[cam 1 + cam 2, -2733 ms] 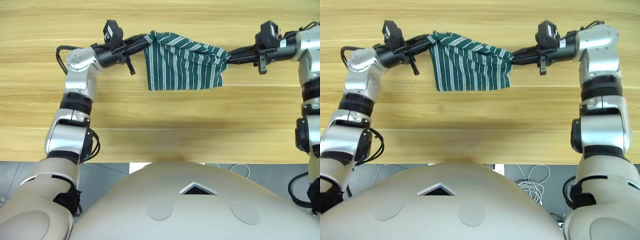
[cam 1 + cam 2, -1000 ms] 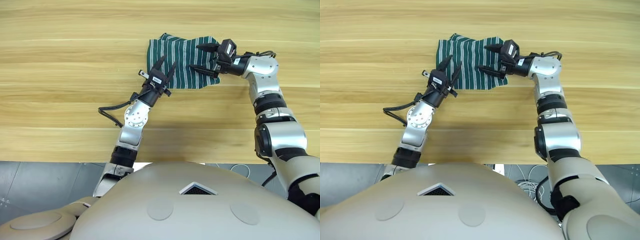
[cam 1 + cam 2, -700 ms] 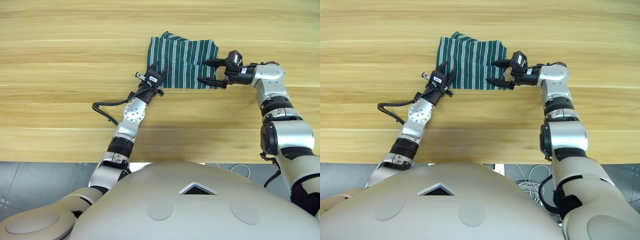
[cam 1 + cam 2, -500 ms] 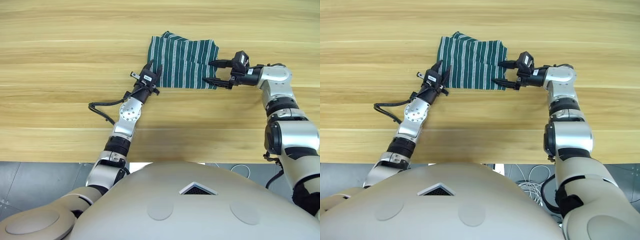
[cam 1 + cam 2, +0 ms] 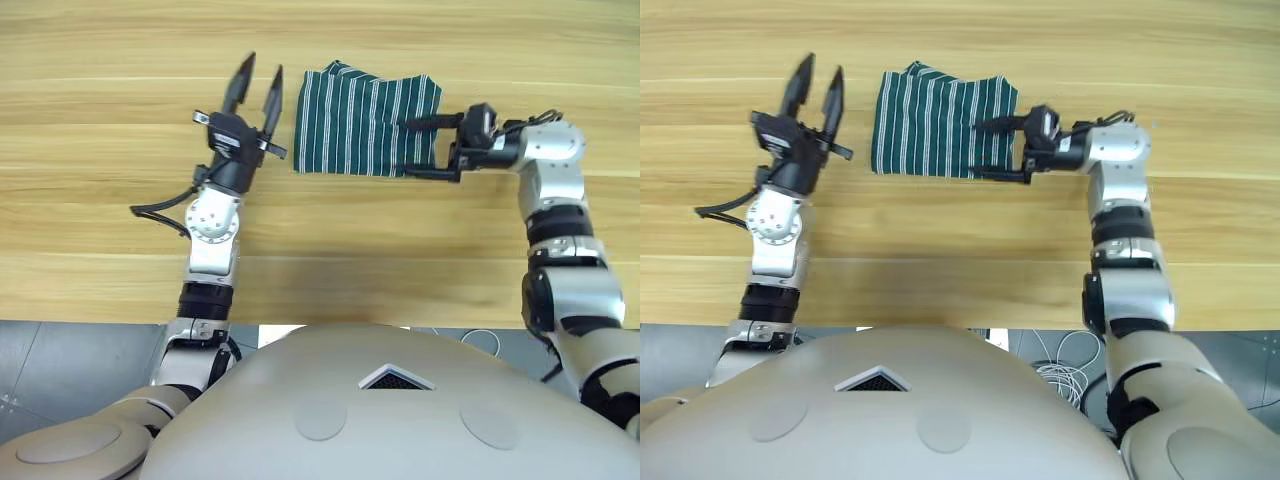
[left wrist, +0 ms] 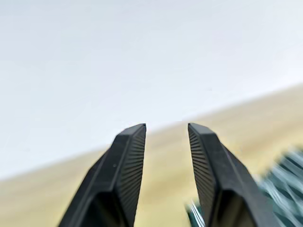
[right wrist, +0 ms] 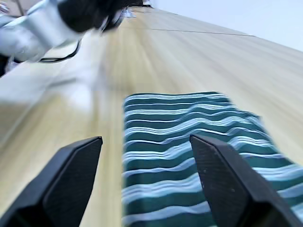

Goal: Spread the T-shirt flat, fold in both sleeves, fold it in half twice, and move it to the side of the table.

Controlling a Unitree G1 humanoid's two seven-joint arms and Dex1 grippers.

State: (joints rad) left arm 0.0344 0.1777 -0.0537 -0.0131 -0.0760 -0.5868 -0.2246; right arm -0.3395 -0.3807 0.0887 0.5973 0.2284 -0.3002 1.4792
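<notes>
The green T-shirt with white stripes [image 5: 365, 122] lies folded into a small rectangle on the wooden table [image 5: 120, 230]. My left gripper [image 5: 257, 84] is raised to the left of the shirt, open, its fingers pointing away from me with nothing between them. My right gripper [image 5: 412, 147] is at the shirt's right edge, open, its two fingers spread over the cloth's right side. In the right wrist view the folded shirt [image 7: 189, 142] lies between and beyond the two fingers [image 7: 71, 184]. The left wrist view shows both open fingers [image 6: 125, 175] and a corner of the shirt [image 6: 279, 189].
The wooden table stretches wide to the left, right and front of the shirt. A black cable [image 5: 165, 210] loops beside my left forearm. The table's near edge [image 5: 100, 322] runs in front of me.
My left gripper has pulled off the shirt's near-left corner and risen to the left, pointing away from me. My right gripper shifted slightly left over the shirt's right edge. The shirt lies still.
</notes>
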